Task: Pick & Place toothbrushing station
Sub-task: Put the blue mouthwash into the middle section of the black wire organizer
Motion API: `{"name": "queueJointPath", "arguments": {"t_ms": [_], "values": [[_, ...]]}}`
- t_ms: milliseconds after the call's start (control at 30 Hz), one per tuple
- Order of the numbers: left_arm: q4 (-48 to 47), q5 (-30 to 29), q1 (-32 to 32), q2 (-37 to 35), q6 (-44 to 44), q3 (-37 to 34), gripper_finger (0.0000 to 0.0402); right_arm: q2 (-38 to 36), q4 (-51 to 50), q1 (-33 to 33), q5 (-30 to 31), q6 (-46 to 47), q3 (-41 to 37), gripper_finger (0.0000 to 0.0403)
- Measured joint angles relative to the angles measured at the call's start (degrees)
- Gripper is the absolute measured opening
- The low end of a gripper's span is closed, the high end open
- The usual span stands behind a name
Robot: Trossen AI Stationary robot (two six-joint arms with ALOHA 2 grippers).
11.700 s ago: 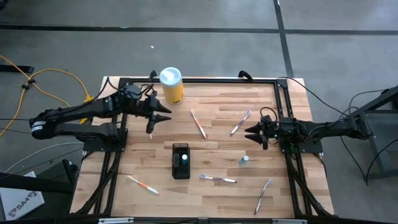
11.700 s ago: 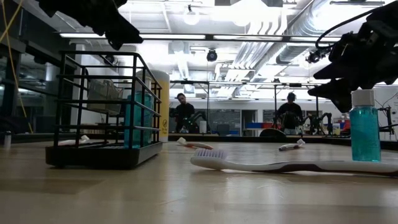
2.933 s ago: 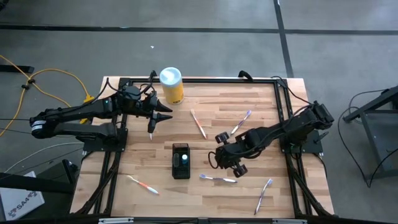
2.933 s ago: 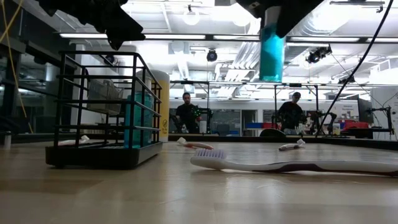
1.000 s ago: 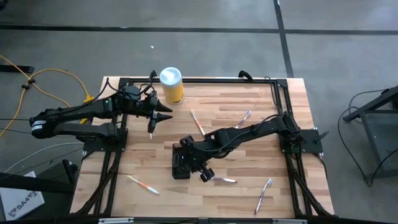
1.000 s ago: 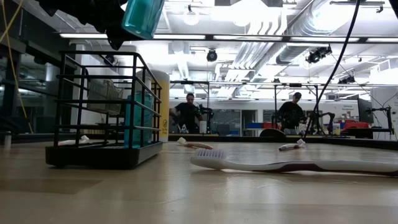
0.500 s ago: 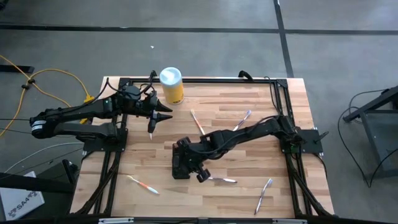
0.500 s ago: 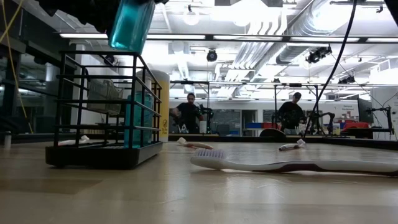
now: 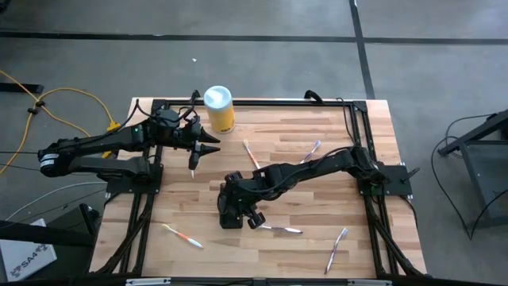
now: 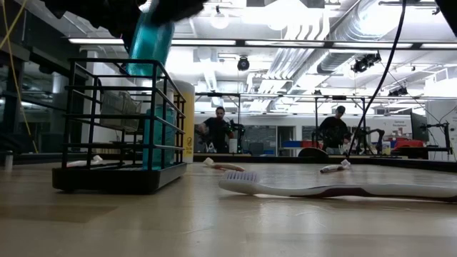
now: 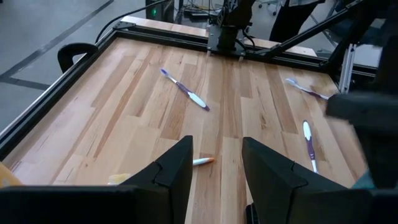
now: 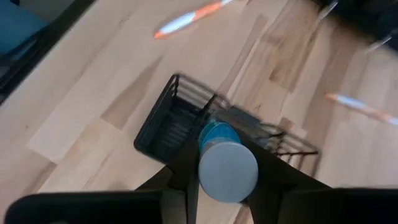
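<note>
The toothbrushing station [image 9: 228,213] is a black wire rack standing on its base at the table's middle; in the low view the station [image 10: 93,128] has a teal bottle [image 10: 160,135] standing inside it. My right gripper [image 12: 228,182] hovers over the rack, shut on a second teal bottle [image 10: 150,39] with a pale cap [image 12: 228,170]. My left gripper [image 11: 214,177] waits open at the table's far left, above the boards, nothing between its fingers. My right gripper pinches the bottle's upper part, beside the cap [image 12: 211,163], between its two fingers. The fingers slant down from the table's right side. The bottle hangs tilted and clear of the table, cap toward the wrist, its lower end [image 10: 140,66] at the rack's top rim.
A yellow canister [image 9: 218,108] with a white lid stands at the far edge. Several toothbrushes lie loose: [image 9: 252,157], [image 9: 307,156], [image 9: 279,229], [image 9: 336,249], [image 9: 182,236]. People stand in the room beyond the table.
My right gripper has carried the teal bottle toward the table's left edge and up, over the rack. The bottle has tilted, and its lower end is now at the rack's top rim.
</note>
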Motion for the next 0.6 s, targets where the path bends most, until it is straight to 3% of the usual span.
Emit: {"name": "queueJointPath", "arguments": {"t_ms": [600], "values": [[0.27, 0.0, 0.0, -0.01, 0.0, 0.0, 0.0136, 1.45, -1.15, -0.07, -0.34, 1.93, 0.08, 0.0086]]}}
